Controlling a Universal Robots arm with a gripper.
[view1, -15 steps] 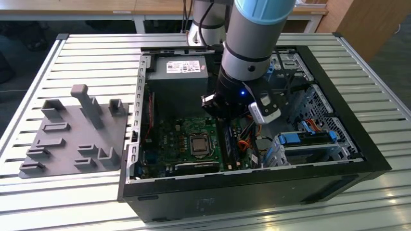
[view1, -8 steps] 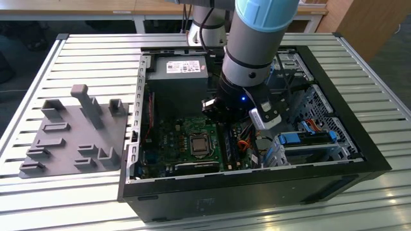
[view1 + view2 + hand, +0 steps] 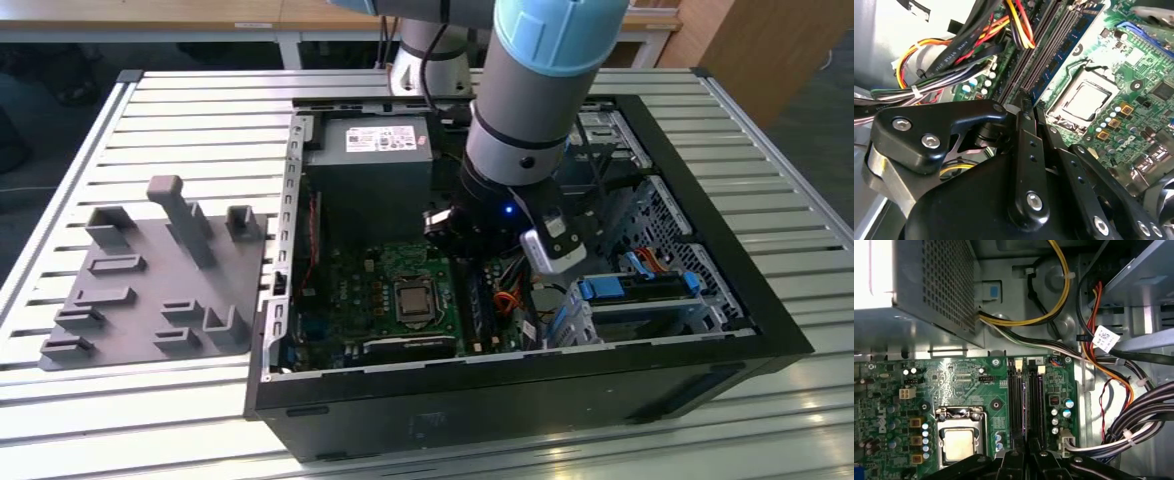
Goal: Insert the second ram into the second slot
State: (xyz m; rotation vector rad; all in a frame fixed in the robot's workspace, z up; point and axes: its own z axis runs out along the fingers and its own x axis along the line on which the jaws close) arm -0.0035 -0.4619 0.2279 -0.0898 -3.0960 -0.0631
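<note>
The second ram (image 3: pixel 1070 46) is a thin blue-green stick standing on edge among the black memory slots (image 3: pixel 1015 400) of the green motherboard (image 3: pixel 969 375). In the first wrist view its top edge (image 3: pixel 1025 405) runs as a narrow line between the slots, straight out from the fingertips. My gripper (image 3: pixel 1026 101) is down inside the computer case, its black fingers (image 3: pixel 1024 150) pressed together over the near end of the stick. The gripper (image 3: pixel 1026 454) appears at the frame edge there, and in the exterior view it (image 3: pixel 470 262) hangs below the wrist above the slots.
A silver processor socket (image 3: pixel 960 440) lies beside the slots. Cable bundles (image 3: pixel 1134 415) crowd the other side. The grey power supply (image 3: pixel 367 150) fills the case's far end, and blue drive brackets (image 3: pixel 638 288) sit at the exterior view's right. A grey fixture plate (image 3: pixel 160 280) lies outside the case.
</note>
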